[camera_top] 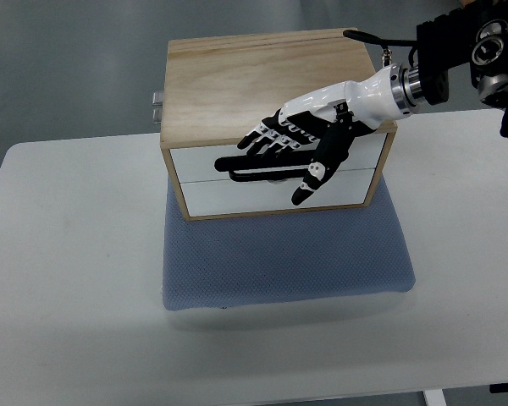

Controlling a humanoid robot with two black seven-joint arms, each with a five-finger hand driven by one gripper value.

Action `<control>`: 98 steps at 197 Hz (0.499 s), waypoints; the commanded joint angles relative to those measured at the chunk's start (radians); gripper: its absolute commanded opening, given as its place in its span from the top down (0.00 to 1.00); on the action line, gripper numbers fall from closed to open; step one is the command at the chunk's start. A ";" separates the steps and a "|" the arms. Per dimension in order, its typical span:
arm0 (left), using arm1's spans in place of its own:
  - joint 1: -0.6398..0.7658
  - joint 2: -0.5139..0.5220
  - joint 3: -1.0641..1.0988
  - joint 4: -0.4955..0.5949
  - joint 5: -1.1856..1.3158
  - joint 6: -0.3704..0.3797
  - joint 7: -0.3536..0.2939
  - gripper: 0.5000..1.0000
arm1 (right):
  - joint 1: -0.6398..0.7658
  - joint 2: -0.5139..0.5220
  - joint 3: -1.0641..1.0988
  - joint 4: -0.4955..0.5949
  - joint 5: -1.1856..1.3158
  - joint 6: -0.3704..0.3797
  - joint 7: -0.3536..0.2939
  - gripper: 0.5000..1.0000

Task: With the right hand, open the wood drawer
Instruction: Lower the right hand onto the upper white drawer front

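Observation:
A light wood drawer box (237, 76) stands on a blue-grey mat (284, 258) on the white table. Its front shows two white drawer faces (203, 194), one above the other, both flush with the frame. My right hand (279, 156), black and white, comes in from the upper right and hovers in front of the upper drawer face. Its fingers (254, 144) are spread and extended leftward, and the thumb points down. It holds nothing. The hand covers the middle of the drawer faces, but a black bar handle is clear. The left arm is out of view.
The white table (68, 279) extends to the left, right and front of the mat. A small metal fitting (157, 106) sticks out at the box's back left. The grey floor lies beyond the table's far edge.

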 commanded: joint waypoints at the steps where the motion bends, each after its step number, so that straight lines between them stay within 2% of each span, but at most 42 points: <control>1: 0.000 0.000 0.000 0.000 0.000 0.000 0.000 0.00 | -0.009 0.008 -0.002 -0.001 0.002 -0.037 0.000 0.11; 98: 0.000 0.000 0.000 0.000 0.000 0.000 0.000 0.00 | -0.049 0.038 -0.017 -0.001 0.000 -0.117 -0.015 0.11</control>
